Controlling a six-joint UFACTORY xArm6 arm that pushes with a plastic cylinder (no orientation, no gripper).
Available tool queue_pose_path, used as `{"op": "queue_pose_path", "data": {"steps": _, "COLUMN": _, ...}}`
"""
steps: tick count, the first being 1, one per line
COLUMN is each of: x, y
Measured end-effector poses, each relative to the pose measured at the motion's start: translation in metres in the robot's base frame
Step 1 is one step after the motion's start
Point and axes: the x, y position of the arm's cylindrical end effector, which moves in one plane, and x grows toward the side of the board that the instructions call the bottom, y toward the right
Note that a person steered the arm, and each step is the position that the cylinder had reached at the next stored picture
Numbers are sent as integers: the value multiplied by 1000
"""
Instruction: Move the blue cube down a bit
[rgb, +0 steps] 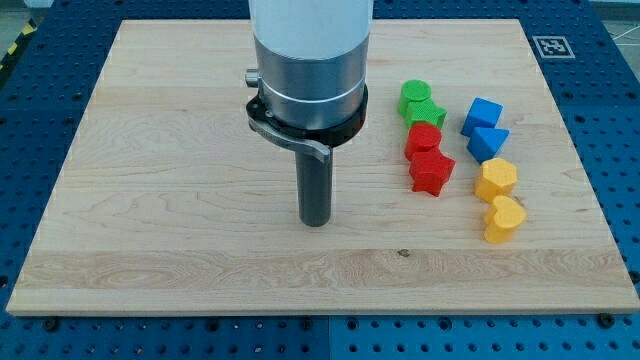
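The blue cube (483, 113) sits at the view's right on the wooden board (170, 140), touching a blue triangular block (488, 142) just below it. My tip (316, 222) rests on the board near the middle, well to the left of and lower than the blue cube, touching no block. The nearest block to my tip is the red star (431, 172).
A green cylinder (414, 94) and a green star-like block (426, 113) stand left of the blue cube, with a red cylinder (423, 139) below them. A yellow hexagon (495, 179) and a yellow heart (503, 218) lie below the blue blocks, near the board's right edge.
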Motion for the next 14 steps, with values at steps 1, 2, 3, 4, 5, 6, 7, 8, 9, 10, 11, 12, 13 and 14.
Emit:
{"op": "queue_pose_path", "data": {"steps": 1, "x": 0, "y": 0}}
{"op": "queue_pose_path", "data": {"steps": 2, "x": 15, "y": -4}}
{"op": "queue_pose_path", "data": {"steps": 3, "x": 39, "y": 47}}
{"op": "queue_pose_path", "data": {"steps": 4, "x": 39, "y": 47}}
{"op": "queue_pose_path", "data": {"steps": 5, "x": 56, "y": 114}}
{"op": "queue_pose_path", "data": {"steps": 6, "x": 71, "y": 187}}
{"op": "queue_pose_path", "data": {"steps": 7, "x": 71, "y": 199}}
{"op": "queue_pose_path", "data": {"steps": 8, "x": 32, "y": 264}}
{"op": "queue_pose_path", "data": {"steps": 9, "x": 18, "y": 263}}
{"op": "queue_pose_path", "data": {"steps": 10, "x": -42, "y": 263}}
{"op": "queue_pose_path", "data": {"steps": 11, "x": -64, "y": 263}}
{"op": "queue_pose_path", "data": {"steps": 12, "x": -114, "y": 261}}
{"op": "queue_pose_path", "data": {"steps": 13, "x": -135, "y": 261}}
{"op": "queue_pose_path", "data": {"steps": 14, "x": -155, "y": 261}}
